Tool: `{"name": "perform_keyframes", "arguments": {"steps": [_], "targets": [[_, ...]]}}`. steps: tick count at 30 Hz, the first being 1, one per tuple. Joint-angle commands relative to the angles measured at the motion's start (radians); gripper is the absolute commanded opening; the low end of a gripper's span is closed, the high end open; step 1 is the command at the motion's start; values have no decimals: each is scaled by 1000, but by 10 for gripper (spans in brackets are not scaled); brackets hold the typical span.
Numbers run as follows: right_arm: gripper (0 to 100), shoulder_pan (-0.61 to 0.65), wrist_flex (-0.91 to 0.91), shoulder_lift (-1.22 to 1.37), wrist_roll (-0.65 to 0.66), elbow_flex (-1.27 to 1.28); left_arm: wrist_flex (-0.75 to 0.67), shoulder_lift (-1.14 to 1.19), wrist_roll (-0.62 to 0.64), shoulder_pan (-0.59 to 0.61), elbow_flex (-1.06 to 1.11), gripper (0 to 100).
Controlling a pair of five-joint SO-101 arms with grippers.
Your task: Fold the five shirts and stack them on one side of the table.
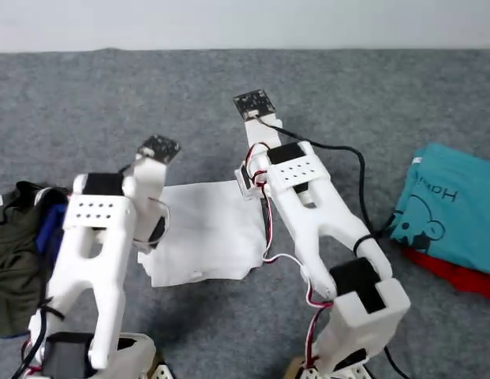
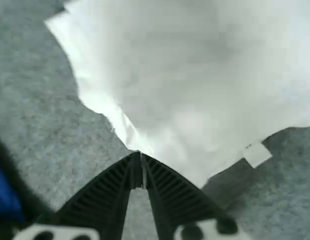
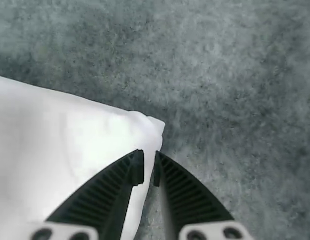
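High view: we see the white shirt [image 1: 205, 229] lying at the centre of the surface [image 1: 387, 103], a flat, roughly square sheet of thin cloth with soft creases and an uneven edge toward 6 o'clock. The left arm [image 1: 99, 245] rises from 7 o'clock to the shirt's 9 o'clock edge. The right arm [image 1: 316, 213] rises from 5 o'clock to the corner at 1 o'clock. Both arms are blocky white plastic, with red, white and black wires.

In the left wrist view we find the left fingers [image 2: 139, 159], ribbed black wedges, closed above the shirt's thin edge. A small white label [image 2: 256, 154] sticks out from the cloth's edge.

In the right wrist view the right fingers [image 3: 147, 167] are closed to a thin slit on the edge, just beside the shirt's rounded corner.

At 3 o'clock a teal shirt [image 1: 446, 205] with a dark print lies folded on a red shirt [image 1: 458, 272]. At 9 o'clock a crumpled dark olive shirt [image 1: 12, 260] touches a blue shirt [image 1: 49, 229].

The surface is grey and felt-like, with a fine speckled nap. A pale wall [image 1: 229, 24] runs along 12 o'clock.
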State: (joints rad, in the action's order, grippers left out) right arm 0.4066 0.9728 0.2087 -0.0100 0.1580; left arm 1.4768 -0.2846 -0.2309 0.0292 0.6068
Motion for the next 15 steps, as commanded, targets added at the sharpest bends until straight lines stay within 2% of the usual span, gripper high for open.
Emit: {"name": "perform_keyframes", "arguments": {"steps": [1, 8, 15], "targets": [[53, 4, -1, 1, -9, -38, -61, 32, -29, 6, 28, 6], [54, 2, 298, 7, -5, -249, -74, 71, -29, 54, -13, 10], [57, -70, 561, 8, -5, -394, -137, 71, -25, 57, -22, 164]]}}
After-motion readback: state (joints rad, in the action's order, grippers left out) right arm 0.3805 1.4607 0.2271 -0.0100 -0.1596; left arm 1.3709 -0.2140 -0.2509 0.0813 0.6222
